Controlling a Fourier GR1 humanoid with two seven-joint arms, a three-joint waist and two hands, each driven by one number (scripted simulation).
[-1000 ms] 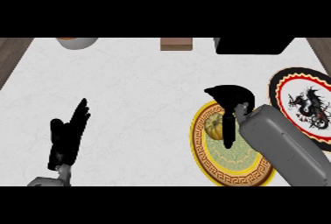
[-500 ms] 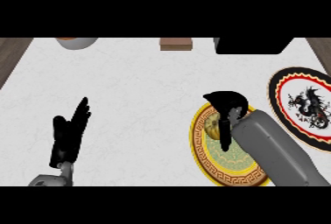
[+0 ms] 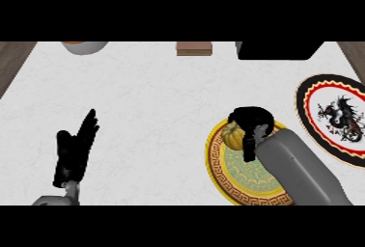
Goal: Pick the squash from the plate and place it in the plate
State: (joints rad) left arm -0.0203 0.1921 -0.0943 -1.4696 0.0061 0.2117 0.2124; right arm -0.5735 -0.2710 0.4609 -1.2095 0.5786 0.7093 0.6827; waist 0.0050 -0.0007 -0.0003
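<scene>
- Right now my right hand (image 3: 251,121) is curled downward over the squash (image 3: 231,137), fingers bent across its top and thumb hanging on the side toward me.
- Only the squash's orange-yellow left part peeks out from under my fingers; the rest is hidden.
- It sits at the far edge of the gold-rimmed plate (image 3: 217,169); whether it still rests on that plate I cannot tell.
- My grey forearm covers that plate's right half, running to the counter's near edge.
- Just beside this plate, toward the right edge of the counter (image 3: 157,106), lies the black-and-red plate (image 3: 305,103), apart from my hand.
- My left hand (image 3: 74,153) rests open with straight fingers near the counter's near-left corner, holding nothing, well apart from the squash.
- Along the far edge stand a grey bowl (image 3: 84,47), a brown block (image 3: 194,48) and a black box (image 3: 278,50).
</scene>
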